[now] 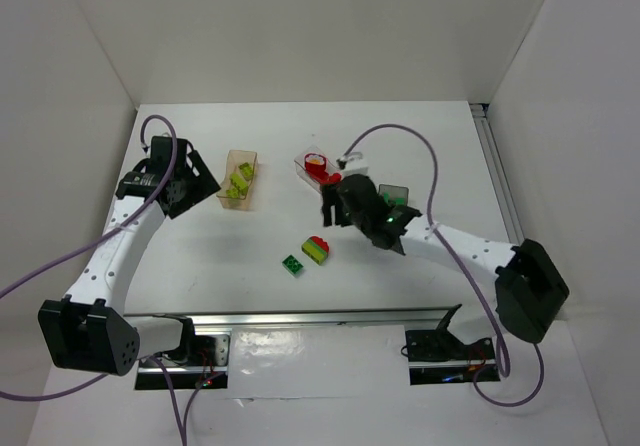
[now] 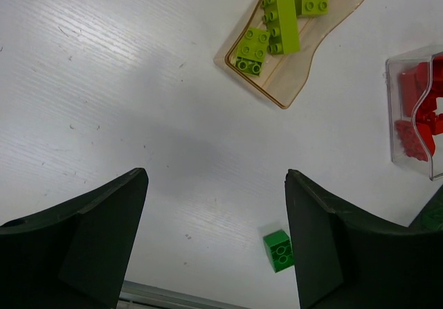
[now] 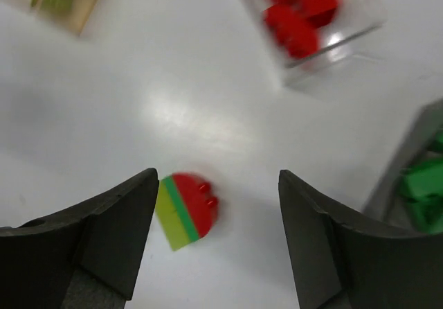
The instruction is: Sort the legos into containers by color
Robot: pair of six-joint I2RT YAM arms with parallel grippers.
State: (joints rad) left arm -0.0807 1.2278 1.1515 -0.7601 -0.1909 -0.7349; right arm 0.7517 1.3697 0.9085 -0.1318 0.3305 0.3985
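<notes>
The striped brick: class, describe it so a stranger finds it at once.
On the white table, in front of the tubs, lie two loose bricks. The striped brick is half-round, banded red, green and yellow; its neighbour is a plain green block.

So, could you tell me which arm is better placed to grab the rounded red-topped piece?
Right. The open right tool hovers near the rounded piece, which shows between its fingers in the wrist view; the left tool sits farther off, beside the tan tub.
</notes>
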